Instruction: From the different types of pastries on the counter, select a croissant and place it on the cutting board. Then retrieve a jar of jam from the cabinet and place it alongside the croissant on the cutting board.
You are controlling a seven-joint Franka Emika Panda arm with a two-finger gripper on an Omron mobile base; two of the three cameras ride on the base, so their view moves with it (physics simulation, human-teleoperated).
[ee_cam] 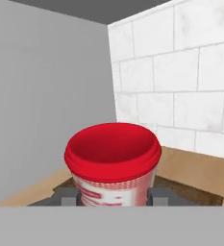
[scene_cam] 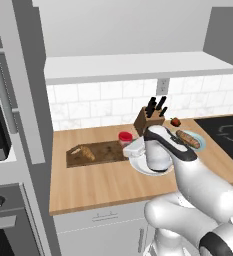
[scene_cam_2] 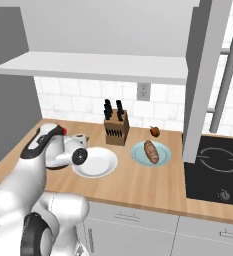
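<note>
Looking from the left base view, the cutting board (scene_cam: 97, 153) lies on the desk (scene_cam: 113, 182) with the croissant (scene_cam: 83, 152) on its left half, well inside the board's edges. The jar of jam (scene_cam: 125, 138) stands at the board's right end, upright, and the white hand is just right of it. Whether the jar rests on the board or hangs just over it cannot be told. A round white plate (scene_cam: 140, 168) lies just right of the board under the arm, and a knife block (scene_cam: 149, 119) stands behind it. Right of the board, a blue plate (scene_cam: 202, 142) carries the oblong pastry (scene_cam: 187, 138). Bare desk runs along the front edge before the board.

From the right base view, the arm covers the board; the white plate (scene_cam_2: 95, 162) lies beside it, and the blue plate (scene_cam_2: 160, 155) with the oblong pastry (scene_cam_2: 151, 151) lies farther right. The small red fruit (scene_cam_2: 155, 131) sits behind that plate.

From the hand view, the fingers (ee_cam: 64, 196) stand on either side of the jar (ee_cam: 112, 163), grasping it at the pale band, above the board's dark surface (ee_cam: 190, 190).
</note>
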